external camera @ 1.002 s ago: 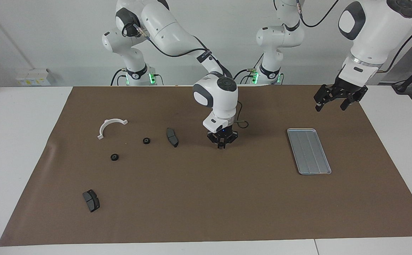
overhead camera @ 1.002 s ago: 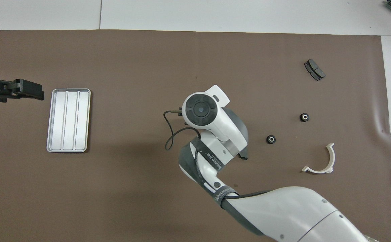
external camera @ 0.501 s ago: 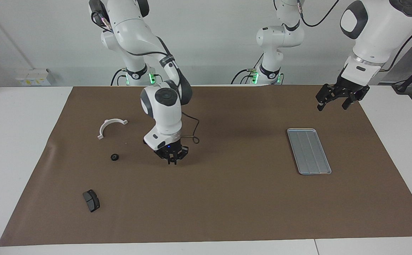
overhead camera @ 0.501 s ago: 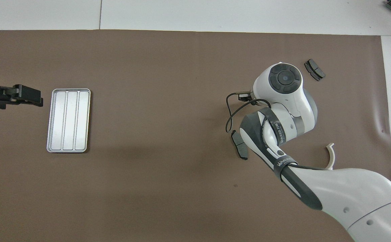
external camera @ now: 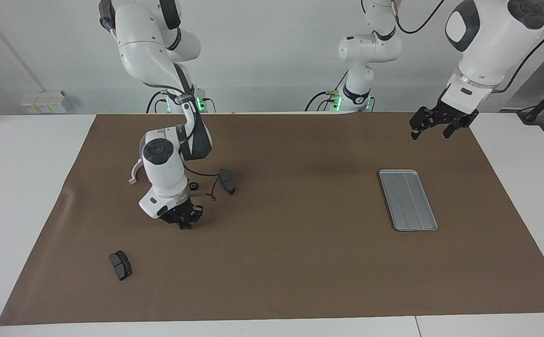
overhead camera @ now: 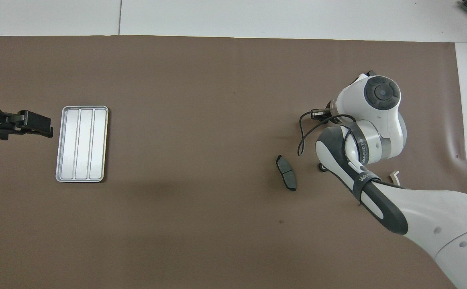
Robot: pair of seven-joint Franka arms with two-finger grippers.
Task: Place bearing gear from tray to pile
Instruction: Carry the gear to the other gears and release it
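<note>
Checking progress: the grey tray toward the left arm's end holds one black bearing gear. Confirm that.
Wrong: the tray holds nothing, its ridged floor bare in the overhead view. It does lie toward the left arm's end.

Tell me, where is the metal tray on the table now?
In the facing view, the tray lies flat on the brown mat toward the left arm's end of the table, empty.

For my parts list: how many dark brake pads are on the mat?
2. One pad lies nearer the robots; the other pad lies farther. The right arm may hide more.
</note>
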